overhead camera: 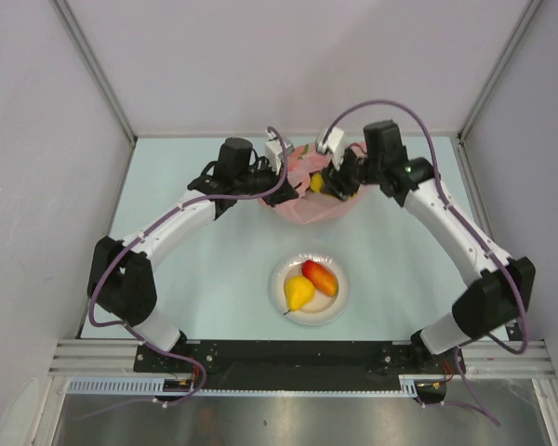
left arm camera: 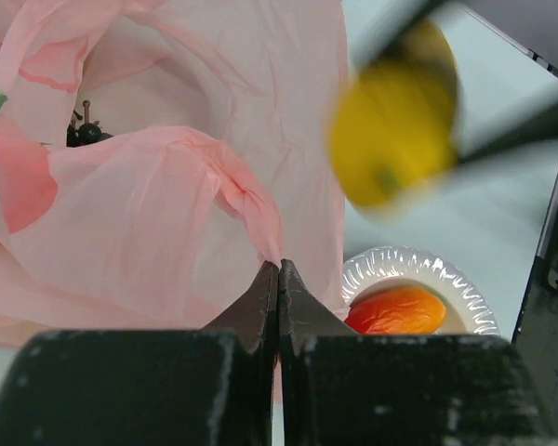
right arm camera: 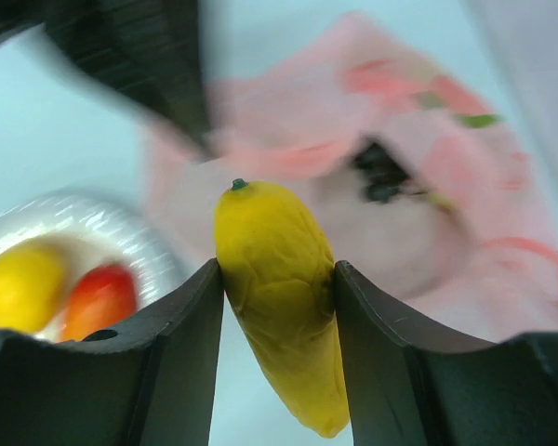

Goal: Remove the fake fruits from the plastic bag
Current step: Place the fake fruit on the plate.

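The pink plastic bag [overhead camera: 307, 206] lies crumpled at the back middle of the table. My left gripper [left arm camera: 279, 266] is shut on a fold of the bag's [left arm camera: 167, 214] rim; from above it [overhead camera: 272, 190] sits at the bag's left edge. A yellow mango-like fruit [right arm camera: 279, 297] is clamped between my right gripper's [right arm camera: 277, 269] fingers, above the bag's right side [overhead camera: 331, 186]. The same fruit [left arm camera: 395, 139] shows blurred in the left wrist view. Dark grapes [left arm camera: 84, 133] lie inside the bag's mouth, and they [right arm camera: 381, 172] show in the right wrist view too.
A small white plate [overhead camera: 275, 288] stands in front of the bag, holding a yellow pear [overhead camera: 298, 293] and a red-orange fruit [overhead camera: 321, 277]. Grey walls close in the table at the back and both sides. The left arm [right arm camera: 139, 56] crosses the right wrist view, blurred.
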Tool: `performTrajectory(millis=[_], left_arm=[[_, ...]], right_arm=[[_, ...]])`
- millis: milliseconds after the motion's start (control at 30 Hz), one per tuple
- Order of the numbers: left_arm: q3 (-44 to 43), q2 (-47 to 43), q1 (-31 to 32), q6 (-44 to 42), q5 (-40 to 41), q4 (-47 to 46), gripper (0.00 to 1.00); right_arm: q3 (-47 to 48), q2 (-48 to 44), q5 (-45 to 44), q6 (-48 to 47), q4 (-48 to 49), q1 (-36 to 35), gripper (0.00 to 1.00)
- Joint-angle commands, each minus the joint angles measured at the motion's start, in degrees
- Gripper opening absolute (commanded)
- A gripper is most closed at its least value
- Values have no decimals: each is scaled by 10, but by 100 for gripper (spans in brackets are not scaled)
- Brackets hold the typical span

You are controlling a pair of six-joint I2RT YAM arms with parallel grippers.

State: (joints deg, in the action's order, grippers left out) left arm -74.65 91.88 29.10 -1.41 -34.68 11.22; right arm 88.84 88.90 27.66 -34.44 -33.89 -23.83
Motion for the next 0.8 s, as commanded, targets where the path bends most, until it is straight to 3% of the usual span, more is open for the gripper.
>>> performTrajectory(millis=[0,133,333,533,767], left_arm=[[-3,1,-3,11,5,-23,0],[5,3,-3,43,4,-40,0],[26,-3,-1,98,-18,-63,0],[45,-26,1,108,-17,-72,0],[76,-58,5,106,-19,-71,0]], right_arm=[[-102,-109,23,-43,-87,-79,27],[-235,-177,28,-67,-76,-101,29],[-301,-185,-5,-60,-92,-174,29],[-317,-149,-23,153,7,-146,28],[-315,-92,-41,302,80,-79,27]])
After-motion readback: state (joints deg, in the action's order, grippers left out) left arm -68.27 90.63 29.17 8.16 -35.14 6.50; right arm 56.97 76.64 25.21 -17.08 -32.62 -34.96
